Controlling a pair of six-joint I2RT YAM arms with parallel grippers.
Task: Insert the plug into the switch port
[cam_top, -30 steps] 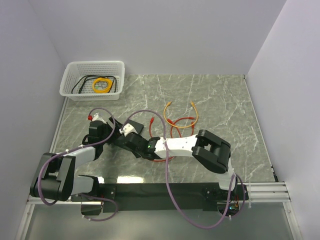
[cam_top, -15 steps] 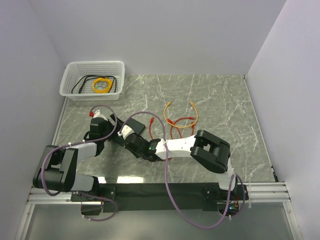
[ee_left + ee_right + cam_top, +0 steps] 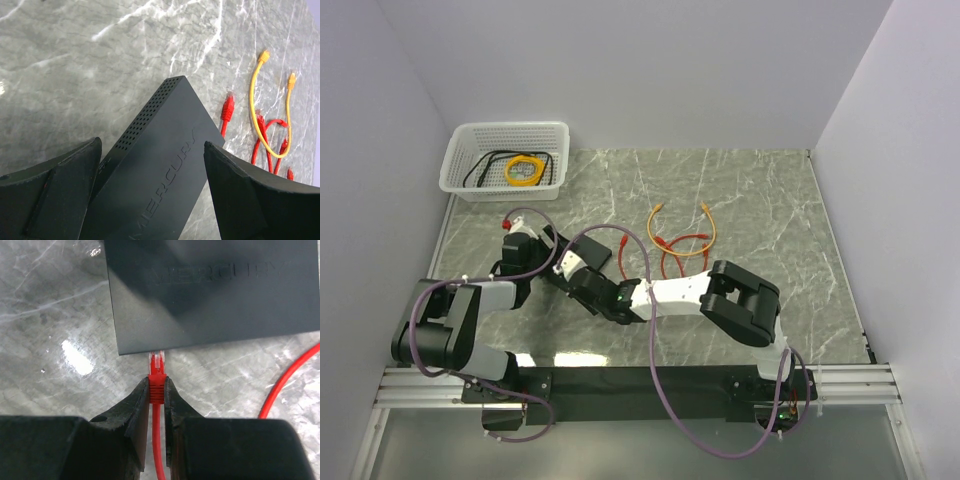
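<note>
The flat black box lies on the marble table; it also shows in the top view. My right gripper is shut on the red boot of the plug, with the thin red cord running back between the fingers. The plug's clear tip meets the box's near edge; the switch port itself is hidden under that edge. My left gripper is open, its jaws standing wide on either side of the box. In the top view both grippers, left and right, crowd the box.
A white mesh basket holding a yellow coiled cord stands at the back left. An orange-yellow cord and loose red cords lie right of the box; they also show in the left wrist view, yellow and red.
My left gripper has barely moved and is still at the box. My right gripper has edged left with the plug toward the box's edge.
</note>
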